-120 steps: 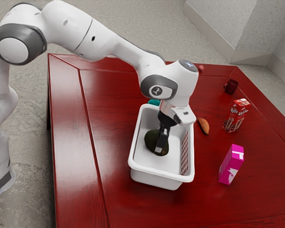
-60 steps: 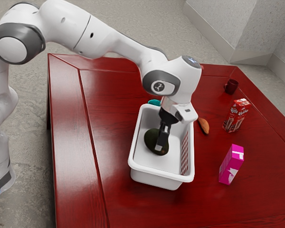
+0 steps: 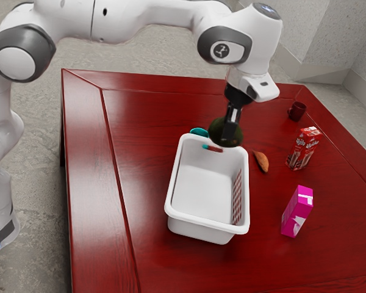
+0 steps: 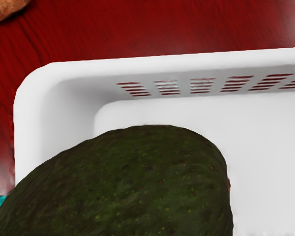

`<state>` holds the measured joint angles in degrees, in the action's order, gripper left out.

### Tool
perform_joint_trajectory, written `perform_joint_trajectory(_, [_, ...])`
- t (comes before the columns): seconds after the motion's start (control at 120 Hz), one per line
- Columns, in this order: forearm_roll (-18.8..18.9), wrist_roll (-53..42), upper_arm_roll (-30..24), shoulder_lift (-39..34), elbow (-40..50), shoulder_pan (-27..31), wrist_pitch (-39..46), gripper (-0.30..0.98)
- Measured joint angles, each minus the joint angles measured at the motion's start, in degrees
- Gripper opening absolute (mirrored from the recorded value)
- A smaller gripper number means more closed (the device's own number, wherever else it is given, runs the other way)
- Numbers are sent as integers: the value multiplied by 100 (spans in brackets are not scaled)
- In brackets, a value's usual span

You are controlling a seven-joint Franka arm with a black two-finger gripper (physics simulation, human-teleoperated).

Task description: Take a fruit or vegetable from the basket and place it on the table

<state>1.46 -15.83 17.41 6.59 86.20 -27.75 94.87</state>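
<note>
My gripper (image 3: 230, 131) is shut on a dark green avocado (image 3: 216, 130), holding it up above the far end of the white basket (image 3: 207, 228) in the exterior view. One finger crosses the avocado's near side; the other is hidden behind it. In the wrist view the avocado (image 4: 137, 182) looms large under my hand, with the basket's rim (image 4: 162, 63) and slotted side wall beyond it. The basket stands on the red table (image 3: 146, 256).
An orange-brown item (image 3: 261, 162) lies beside the basket. Toward the exterior view's right stand a magenta carton (image 3: 297, 212), a red carton (image 3: 302, 148) and a dark red mug (image 3: 297, 111). A teal object (image 3: 199, 132) sits behind the basket's far rim.
My hand has risen out of the basket and moved toward its far end, carrying the avocado, which was low inside the basket before.
</note>
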Motion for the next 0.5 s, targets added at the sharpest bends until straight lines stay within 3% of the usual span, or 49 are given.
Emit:
perform_joint_trajectory(0.142, [172, 23, 975, -32, -303, -31, -185, 37])
perform_joint_trajectory(0.217, [229, 53, 1414, -27, -300, 167, -210, 48])
perform_joint_trajectory(0.342, [235, 93, 1551, 94, -18, 771, -63, 57])
perform_joint_trajectory(0.5, [-30, 141, 1525, 402, 653, 1319, 595, 55])
